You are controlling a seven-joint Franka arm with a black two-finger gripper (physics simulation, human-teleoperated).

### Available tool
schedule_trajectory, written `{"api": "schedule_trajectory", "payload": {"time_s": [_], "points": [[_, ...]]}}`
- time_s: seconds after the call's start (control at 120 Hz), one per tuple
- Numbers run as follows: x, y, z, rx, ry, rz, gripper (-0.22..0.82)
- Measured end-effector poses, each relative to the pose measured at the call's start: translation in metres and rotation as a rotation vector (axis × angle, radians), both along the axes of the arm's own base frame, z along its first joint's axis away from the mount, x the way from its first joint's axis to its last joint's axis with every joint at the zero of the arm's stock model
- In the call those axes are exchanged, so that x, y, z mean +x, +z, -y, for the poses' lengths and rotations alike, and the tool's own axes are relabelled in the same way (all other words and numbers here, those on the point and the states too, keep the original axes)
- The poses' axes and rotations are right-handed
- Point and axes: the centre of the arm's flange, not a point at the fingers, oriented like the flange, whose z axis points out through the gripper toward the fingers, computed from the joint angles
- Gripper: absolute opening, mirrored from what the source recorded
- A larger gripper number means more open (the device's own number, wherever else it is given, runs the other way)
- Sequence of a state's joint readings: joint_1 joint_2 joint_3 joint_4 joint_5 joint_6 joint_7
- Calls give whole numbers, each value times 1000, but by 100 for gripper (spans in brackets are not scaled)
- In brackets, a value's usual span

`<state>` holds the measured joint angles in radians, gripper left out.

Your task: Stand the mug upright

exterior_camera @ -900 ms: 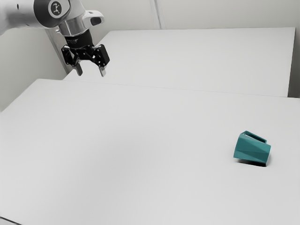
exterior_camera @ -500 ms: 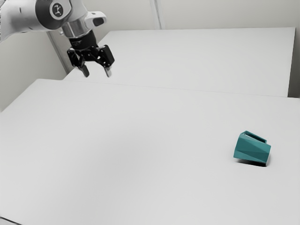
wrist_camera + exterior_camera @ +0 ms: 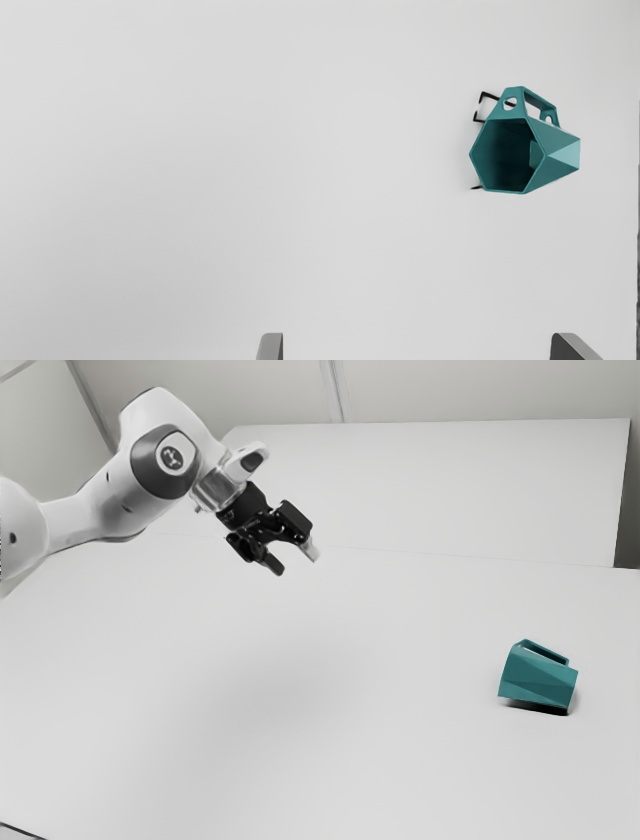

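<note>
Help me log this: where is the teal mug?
The mug lies on its side on the table, toward the exterior view's right, well away from the open gripper.

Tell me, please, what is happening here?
A robot arm holds its open, empty gripper above the table, apart from the teal mug. Nothing is being handled at this moment. The mug lies on its side on the table, so the task of setting it upright is not yet done.
</note>
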<state>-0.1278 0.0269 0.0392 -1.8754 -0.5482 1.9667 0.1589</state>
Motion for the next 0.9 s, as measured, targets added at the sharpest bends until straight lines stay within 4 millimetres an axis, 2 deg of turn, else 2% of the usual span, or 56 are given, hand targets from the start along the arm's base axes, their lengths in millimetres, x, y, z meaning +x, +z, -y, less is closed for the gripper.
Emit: {"api": "schedule_trajectory", "payload": {"time_s": [0.4,0.517,0.9], "points": [[-9,-83,29,-314,-38,115,58],[-7,-108,46,-378,-66,146,58],[-13,-158,101,-443,-194,217,58]]}}
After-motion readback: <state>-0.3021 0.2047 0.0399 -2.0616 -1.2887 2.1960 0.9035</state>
